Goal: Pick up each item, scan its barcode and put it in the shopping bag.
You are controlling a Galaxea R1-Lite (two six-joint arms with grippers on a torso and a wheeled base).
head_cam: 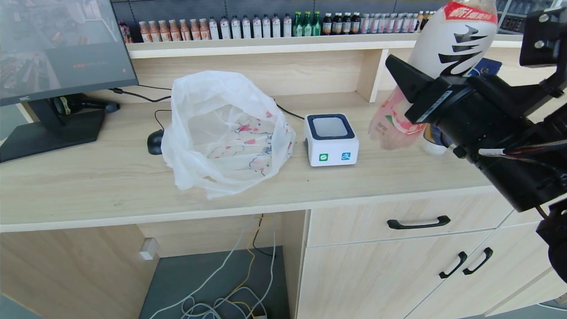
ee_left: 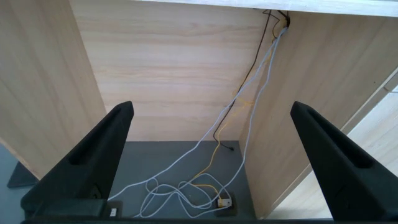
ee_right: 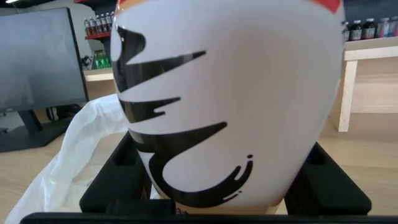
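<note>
A plastic drink bottle [head_cam: 447,57], white with black streaks and a pink lower label, is clamped at mid-body by the right gripper [head_cam: 423,95]. It is held tilted above the worktop [head_cam: 88,186], just right of the barcode scanner [head_cam: 331,139]. It looks stiff, smooth and probably heavy if full, so the waist suits gripping. Left of the scanner, the translucent shopping bag [head_cam: 226,133] stands open, printed in red and blue. The left gripper [ee_left: 212,112] hangs spread wide, lower than the scanner and under the worktop.
</note>
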